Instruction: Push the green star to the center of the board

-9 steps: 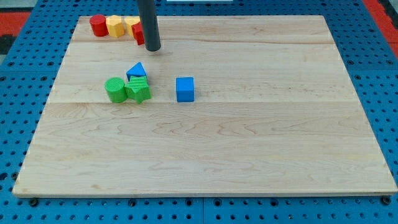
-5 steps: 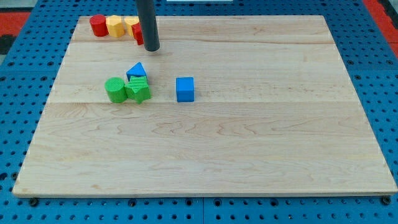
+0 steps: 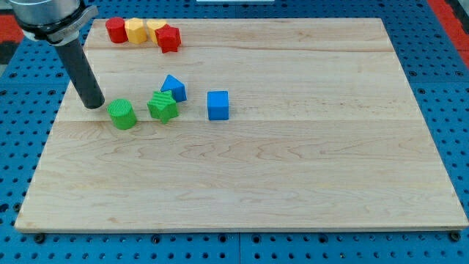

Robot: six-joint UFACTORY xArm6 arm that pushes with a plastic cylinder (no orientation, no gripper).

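My tip (image 3: pixel 94 105) rests on the wooden board (image 3: pixel 293 183) at the view's left, just left of the green cylinder (image 3: pixel 122 114); the rod carries no fingers and holds nothing. The green star (image 3: pixel 163 106) lies right of the cylinder and apart from it, left of the board's center. A blue triangular block (image 3: pixel 174 88) sits close to the star's upper right, and a blue cube (image 3: pixel 218 105) lies further right. Along the top edge stand a red cylinder (image 3: pixel 115 30), two yellow blocks (image 3: pixel 135 31) (image 3: pixel 154 28) and a red star-like block (image 3: pixel 169 38).

A robotics lab: wooden board (image 3: pixel 293 169) resting on blue perforated bench (image 3: pixel 15 161)
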